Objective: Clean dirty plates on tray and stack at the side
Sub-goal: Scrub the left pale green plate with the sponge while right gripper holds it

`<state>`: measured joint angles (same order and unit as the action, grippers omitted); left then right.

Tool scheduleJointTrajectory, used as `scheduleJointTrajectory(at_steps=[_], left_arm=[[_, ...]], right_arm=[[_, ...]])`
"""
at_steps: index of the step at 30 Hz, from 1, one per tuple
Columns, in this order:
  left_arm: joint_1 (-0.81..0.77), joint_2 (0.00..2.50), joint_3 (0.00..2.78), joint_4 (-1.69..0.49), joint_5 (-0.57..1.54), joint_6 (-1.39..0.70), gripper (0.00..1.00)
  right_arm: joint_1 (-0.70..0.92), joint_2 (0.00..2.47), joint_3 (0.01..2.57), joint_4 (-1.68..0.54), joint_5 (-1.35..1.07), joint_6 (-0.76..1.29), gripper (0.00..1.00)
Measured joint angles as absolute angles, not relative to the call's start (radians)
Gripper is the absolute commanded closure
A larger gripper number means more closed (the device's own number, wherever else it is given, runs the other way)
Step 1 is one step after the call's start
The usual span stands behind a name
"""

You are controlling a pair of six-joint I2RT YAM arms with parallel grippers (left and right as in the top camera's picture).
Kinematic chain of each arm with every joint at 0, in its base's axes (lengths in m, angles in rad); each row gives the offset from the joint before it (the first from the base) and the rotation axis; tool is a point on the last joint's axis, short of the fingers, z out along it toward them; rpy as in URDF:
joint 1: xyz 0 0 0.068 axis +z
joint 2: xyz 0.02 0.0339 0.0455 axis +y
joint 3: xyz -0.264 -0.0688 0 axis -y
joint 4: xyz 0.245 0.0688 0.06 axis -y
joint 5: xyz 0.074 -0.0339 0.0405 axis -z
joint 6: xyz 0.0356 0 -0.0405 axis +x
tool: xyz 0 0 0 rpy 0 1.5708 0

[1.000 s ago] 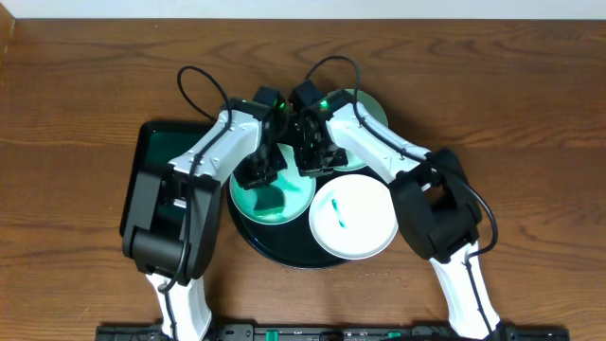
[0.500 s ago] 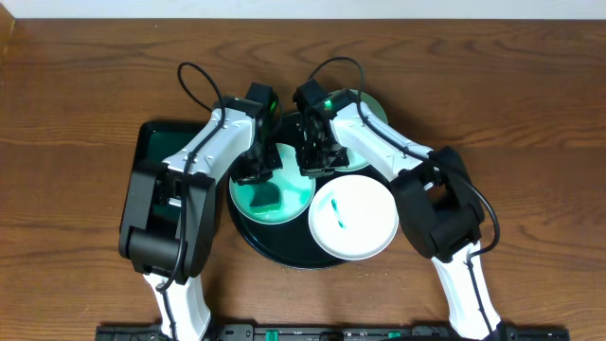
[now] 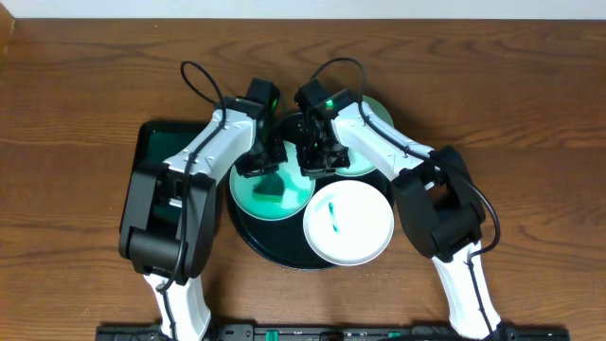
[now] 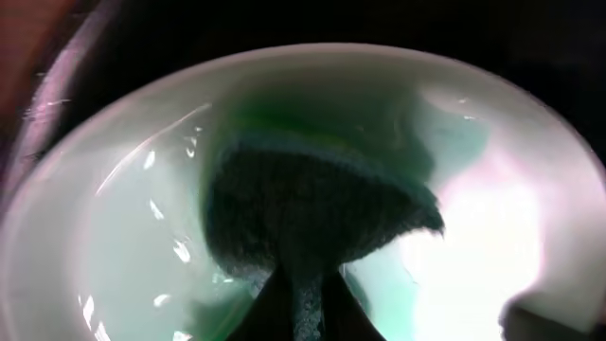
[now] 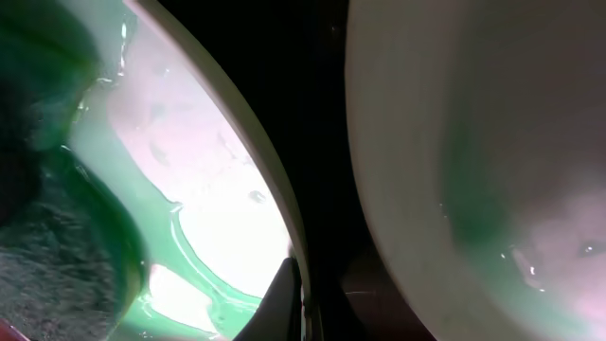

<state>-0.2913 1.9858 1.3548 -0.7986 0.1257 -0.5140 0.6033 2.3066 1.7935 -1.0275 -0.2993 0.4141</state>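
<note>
The green sponge (image 4: 312,218), gripped in the closed left gripper (image 4: 298,289), is being pressed on the smeared plate (image 3: 284,199) on the black tray (image 3: 273,252) (its rim seemingly being pinched by the right gripper (image 5: 303,303)), so firm overlapping strokes are being advised.

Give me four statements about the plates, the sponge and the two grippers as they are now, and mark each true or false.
1. Three plates sit on the black tray. True: the left plate, the front plate and the rear plate.
2. The front plate is wiped clean. False: a teal smear marks its centre.
3. The left gripper holds the green sponge against the left plate. True.
4. The right gripper hovers over the front plate. False: it pinches the left plate's rim.
</note>
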Motion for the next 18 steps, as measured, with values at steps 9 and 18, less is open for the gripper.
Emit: scheduleJointTrajectory(at_steps=[9, 18], left_arm=[[-0.282, 1.986, 1.395, -0.923, 0.006, -0.556, 0.93], [-0.309, 1.986, 1.364, -0.841, 0.181, -0.519, 0.93]], right_arm=[[0.603, 2.306, 1.793, -1.026, -0.3, 0.417, 0.99], [0.603, 2.306, 1.792, -1.025, -0.3, 0.417, 0.99]])
